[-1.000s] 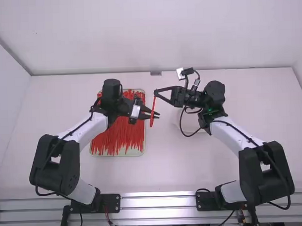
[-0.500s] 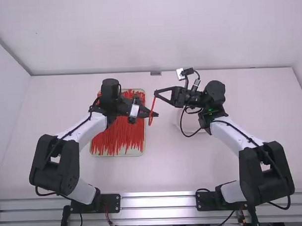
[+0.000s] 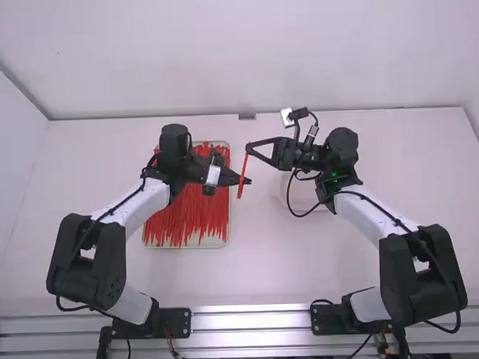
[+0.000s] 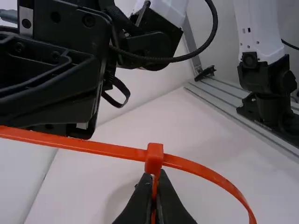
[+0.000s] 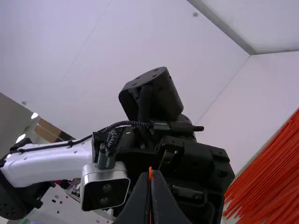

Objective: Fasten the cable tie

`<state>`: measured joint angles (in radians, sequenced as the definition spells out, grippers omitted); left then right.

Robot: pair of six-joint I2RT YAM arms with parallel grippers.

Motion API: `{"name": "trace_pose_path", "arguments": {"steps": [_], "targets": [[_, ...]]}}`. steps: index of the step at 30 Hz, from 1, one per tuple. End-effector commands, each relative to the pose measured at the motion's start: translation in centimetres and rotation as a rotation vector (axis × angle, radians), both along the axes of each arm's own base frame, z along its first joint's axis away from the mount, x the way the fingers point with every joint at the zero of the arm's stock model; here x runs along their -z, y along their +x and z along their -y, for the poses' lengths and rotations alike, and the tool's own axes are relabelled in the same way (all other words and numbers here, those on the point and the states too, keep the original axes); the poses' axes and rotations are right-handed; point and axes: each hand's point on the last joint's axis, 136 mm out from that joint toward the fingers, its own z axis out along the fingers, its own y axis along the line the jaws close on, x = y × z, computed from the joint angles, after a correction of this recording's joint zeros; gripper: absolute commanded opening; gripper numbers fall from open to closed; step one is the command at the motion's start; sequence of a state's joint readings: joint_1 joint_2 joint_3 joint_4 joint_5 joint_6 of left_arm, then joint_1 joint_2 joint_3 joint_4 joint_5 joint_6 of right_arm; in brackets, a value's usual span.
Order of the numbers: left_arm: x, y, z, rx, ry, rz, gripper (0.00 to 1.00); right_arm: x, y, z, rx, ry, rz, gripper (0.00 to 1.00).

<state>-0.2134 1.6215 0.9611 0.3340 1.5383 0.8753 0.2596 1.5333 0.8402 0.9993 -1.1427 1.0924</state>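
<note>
Tail of the cable tie (image 4: pixel 93 148) passes in front of the body of the right gripper (image 5: pixel 150 181) in the left wrist view, and the loop is cut off at the frame edge.

Count: one tie lifted, one tray (image 3: pixel 226 243). The loose red ties (image 3: pixel 185 209) in the tray are too dense to count.

Left gripper (image 4: pixel 152 189) is clenched on the strap just beside the tie head (image 4: pixel 154 157). Right fingers are pinched on a thin orange sliver, probably the same tie's tail.

The tie is held between the two grippers over the table (image 3: pixel 289 249), just beside the tray's right edge.

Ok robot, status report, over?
Left gripper shut on cable tie, below its head. Right gripper shut on it too. Spare ties on tray beside.
</note>
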Motion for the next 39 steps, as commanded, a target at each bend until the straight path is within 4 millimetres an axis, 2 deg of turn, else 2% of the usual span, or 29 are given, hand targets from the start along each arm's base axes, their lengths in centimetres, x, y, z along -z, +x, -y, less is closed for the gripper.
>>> {"name": "trace_pose_path", "arguments": {"steps": [1,2,5,7,9,20,25,28,39], "targets": [[0.1,-0.6,-0.1,0.030,0.000,-0.066,0.05,-1.8,0.1,0.2,0.012,0.013,0.060,0.00],[-0.1,-0.5,-0.1,0.030,0.001,-0.071,0.10,-1.8,0.1,0.2,0.011,0.013,0.057,0.00],[-0.4,-0.4,0.0,0.030,0.002,-0.078,0.16,-1.5,0.1,0.1,0.010,0.006,0.048,0.00],[-0.5,-0.2,-0.2,0.023,0.003,-0.083,0.15,-1.4,0.2,0.2,0.012,0.004,0.043,0.00],[-0.5,0.0,-0.4,0.017,0.004,-0.090,0.02,-1.5,0.1,0.2,0.005,0.006,0.048,0.00],[-0.3,-0.2,-0.4,0.018,0.009,-0.118,0.02,-1.6,0.1,0.2,0.006,0.008,0.052,0.00],[0.1,0.1,-0.5,-0.004,0.020,-0.148,0.02,-2.8,-0.4,0.3,-0.005,0.040,0.072,0.00],[0.5,0.1,-0.7,-0.013,0.023,-0.154,0.02,-3.5,-0.4,0.6,-0.003,0.055,0.087,0.00],[3.2,0.3,-1.3,-0.085,0.052,-0.202,0.02,-3.8,-0.2,1.0,0.010,0.065,0.096,0.00]]}}
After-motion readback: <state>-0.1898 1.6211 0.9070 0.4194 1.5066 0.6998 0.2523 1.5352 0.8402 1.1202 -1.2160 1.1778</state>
